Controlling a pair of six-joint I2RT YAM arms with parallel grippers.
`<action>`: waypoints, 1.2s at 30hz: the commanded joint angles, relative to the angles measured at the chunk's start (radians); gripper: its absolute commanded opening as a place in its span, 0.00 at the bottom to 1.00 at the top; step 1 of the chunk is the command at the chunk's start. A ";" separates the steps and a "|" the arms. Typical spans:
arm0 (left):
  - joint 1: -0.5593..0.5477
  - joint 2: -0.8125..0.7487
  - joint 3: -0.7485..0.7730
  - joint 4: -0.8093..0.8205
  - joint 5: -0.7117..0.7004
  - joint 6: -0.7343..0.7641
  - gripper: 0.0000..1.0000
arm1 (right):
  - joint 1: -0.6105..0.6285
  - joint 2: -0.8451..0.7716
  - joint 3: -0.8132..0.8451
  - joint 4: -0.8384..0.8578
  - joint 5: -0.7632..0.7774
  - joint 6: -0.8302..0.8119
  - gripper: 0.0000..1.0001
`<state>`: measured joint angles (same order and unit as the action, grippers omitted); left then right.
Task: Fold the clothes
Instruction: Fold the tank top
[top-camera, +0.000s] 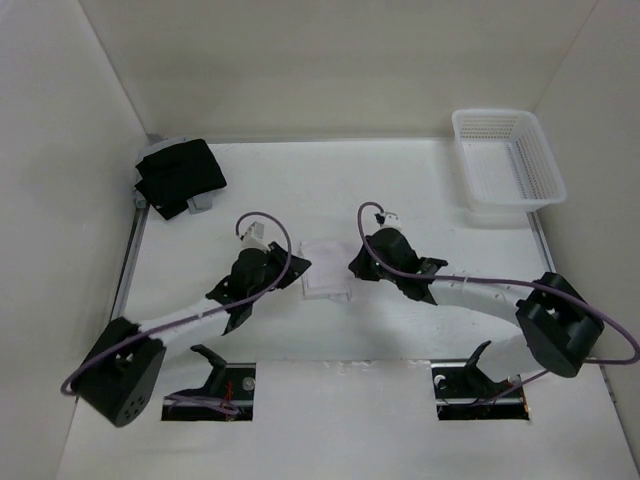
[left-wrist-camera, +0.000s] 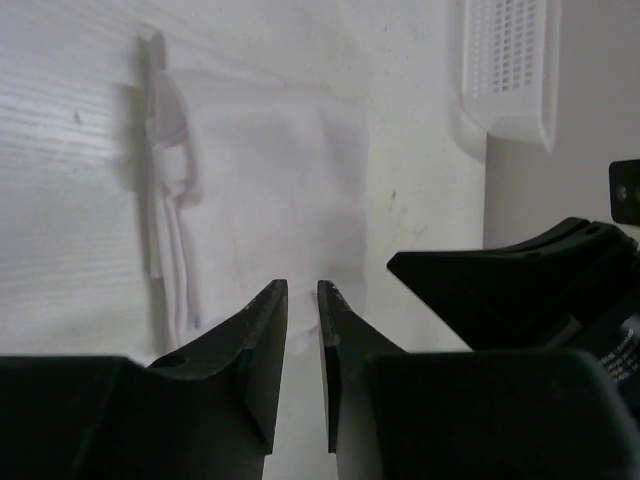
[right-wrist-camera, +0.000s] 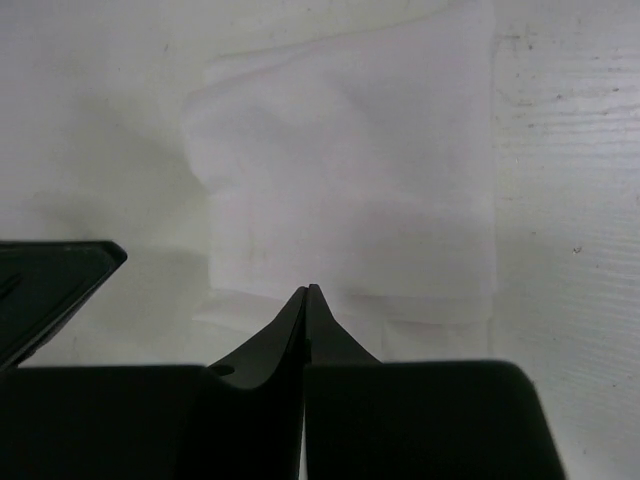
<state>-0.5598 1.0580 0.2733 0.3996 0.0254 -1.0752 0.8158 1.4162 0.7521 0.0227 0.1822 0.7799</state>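
**Item count, top view.** Robot arms: two, the left arm (top-camera: 185, 318) entering from the lower left of the frame and the right arm (top-camera: 475, 297) from the lower right. Grippers: two, the left gripper (top-camera: 292, 264) and the right gripper (top-camera: 357, 265), both near frame centre. Each gripper has two fingers (left-wrist-camera: 255, 350), four in all. Garments: at least three, one white garment (top-camera: 325, 281) at centre and one black garment (top-camera: 180, 176) on grey cloth at upper left. Mesh basket (top-camera: 500, 215): one, upper right. Purple cables (top-camera: 262, 214): two, one per arm. Rectangular openings (top-camera: 208, 390) along the bottom edge: two. Table (top-camera: 420, 180): one.
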 joint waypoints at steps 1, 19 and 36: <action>-0.022 0.173 0.099 0.214 -0.064 0.052 0.13 | -0.022 0.003 -0.040 0.298 -0.147 0.032 0.01; 0.074 0.430 0.153 0.358 -0.126 0.047 0.19 | -0.088 0.070 -0.269 0.404 -0.181 0.091 0.04; 0.126 -0.133 0.170 -0.419 -0.301 0.333 0.46 | -0.161 -0.700 -0.353 0.177 0.031 -0.094 0.59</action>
<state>-0.4480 0.9829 0.3809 0.2012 -0.1947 -0.8253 0.6979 0.7803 0.4362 0.2333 0.1081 0.7448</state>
